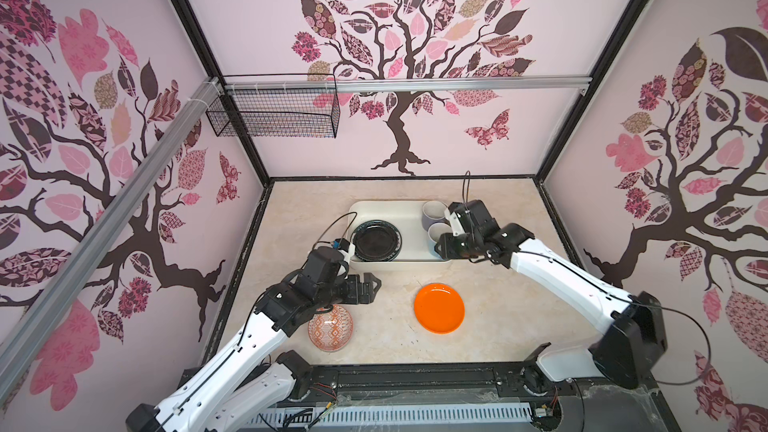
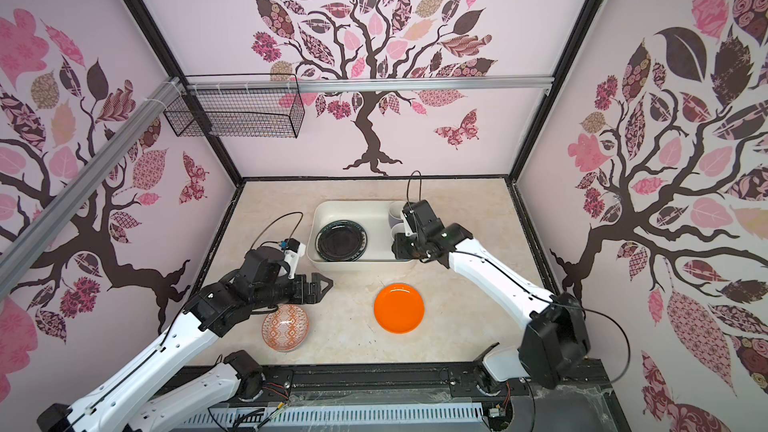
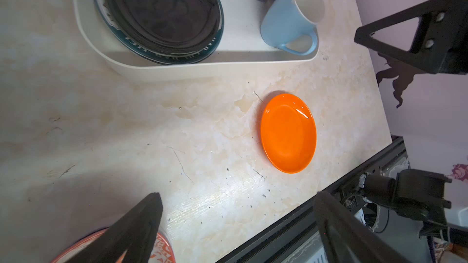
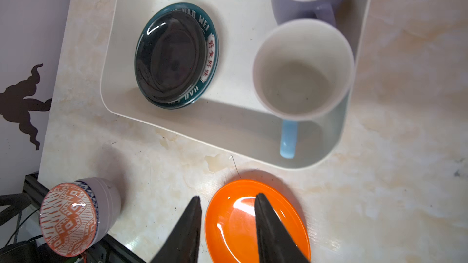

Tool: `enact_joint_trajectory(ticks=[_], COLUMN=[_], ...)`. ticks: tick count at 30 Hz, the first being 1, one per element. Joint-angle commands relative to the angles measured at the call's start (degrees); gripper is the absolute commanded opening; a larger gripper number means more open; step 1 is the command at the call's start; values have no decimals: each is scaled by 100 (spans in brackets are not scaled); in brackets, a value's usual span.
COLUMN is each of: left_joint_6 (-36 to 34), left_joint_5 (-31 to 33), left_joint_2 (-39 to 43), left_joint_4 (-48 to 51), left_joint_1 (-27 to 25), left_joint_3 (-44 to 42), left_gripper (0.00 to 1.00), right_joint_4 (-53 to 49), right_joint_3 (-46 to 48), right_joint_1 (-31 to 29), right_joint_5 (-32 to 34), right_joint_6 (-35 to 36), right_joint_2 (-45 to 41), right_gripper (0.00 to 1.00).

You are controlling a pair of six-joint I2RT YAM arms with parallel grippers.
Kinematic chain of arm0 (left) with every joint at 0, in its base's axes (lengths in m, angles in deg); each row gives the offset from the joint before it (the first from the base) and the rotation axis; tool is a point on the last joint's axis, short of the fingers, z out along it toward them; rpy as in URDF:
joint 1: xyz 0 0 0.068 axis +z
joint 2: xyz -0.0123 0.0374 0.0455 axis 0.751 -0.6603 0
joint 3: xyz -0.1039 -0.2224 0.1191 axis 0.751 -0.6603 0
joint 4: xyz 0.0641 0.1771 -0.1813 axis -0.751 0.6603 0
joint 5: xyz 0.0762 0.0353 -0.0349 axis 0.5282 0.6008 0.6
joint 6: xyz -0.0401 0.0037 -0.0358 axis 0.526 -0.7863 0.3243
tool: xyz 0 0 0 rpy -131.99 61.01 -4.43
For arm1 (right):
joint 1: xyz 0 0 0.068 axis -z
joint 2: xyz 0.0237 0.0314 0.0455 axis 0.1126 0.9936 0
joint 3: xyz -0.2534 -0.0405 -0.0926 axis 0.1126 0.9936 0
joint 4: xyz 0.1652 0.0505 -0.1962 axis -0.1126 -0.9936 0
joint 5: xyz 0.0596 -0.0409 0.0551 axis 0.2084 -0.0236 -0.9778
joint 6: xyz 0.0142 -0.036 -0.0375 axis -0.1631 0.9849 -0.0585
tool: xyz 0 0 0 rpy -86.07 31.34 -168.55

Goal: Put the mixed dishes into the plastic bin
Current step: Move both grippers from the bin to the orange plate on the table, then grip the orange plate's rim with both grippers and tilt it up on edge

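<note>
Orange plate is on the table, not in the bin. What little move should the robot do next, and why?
Probably move the right gripper from over the light-blue mug toward the orange plate. Its jaws are apart and empty, the mug stands in the plastic bin, and the plate lies on the table outside it.

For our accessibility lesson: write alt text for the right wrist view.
A cream bin holds two stacked plates, a lavender mug and a blue mug, both upright. Outside it on the table sit an orange plate and a patterned bowl. The right gripper, open and empty, shows in front of the orange plate.
</note>
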Motion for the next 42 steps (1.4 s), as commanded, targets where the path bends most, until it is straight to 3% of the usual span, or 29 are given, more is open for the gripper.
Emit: enact_joint_trajectory(ticks=[1,6,10,20,36,39,42], left_joint_6=[489,858,1018,1148,1096,1082,1052], left_joint_5=[608,1014,1094,1016,1015,1015,1032], left_joint_2=[-257,-1092,-1807,-2847,-3366,-3346,-3265], left_joint_4=[-446,-1071,-1559,-2167,-2311,-2295,-2212], left_joint_1=[-732,-1712,-2060,-2106,-2112,-2113,-2109], left_joint_3=[-272,-378,-406,-382,-326,-333,-335], left_gripper=[98,98,98,86,83,83,86], right_joint_4=[49,382,700,1337,1985,2083,2111], right_joint_3=[1004,2310,2987,3762,3913,3932,3907], right_joint_1=[-19,-19,-14,-19,-12,-10,-16], right_joint_5=[93,73,-96,-345,-460,-510,-511], right_joint_6=[-364,-840,-1164,-1368,-1322,-1338,-1334], right_joint_2=[-597,-1460,-1850,-1916,-1187,-1028,-932], right_gripper=[38,38,38,36,31,27,15])
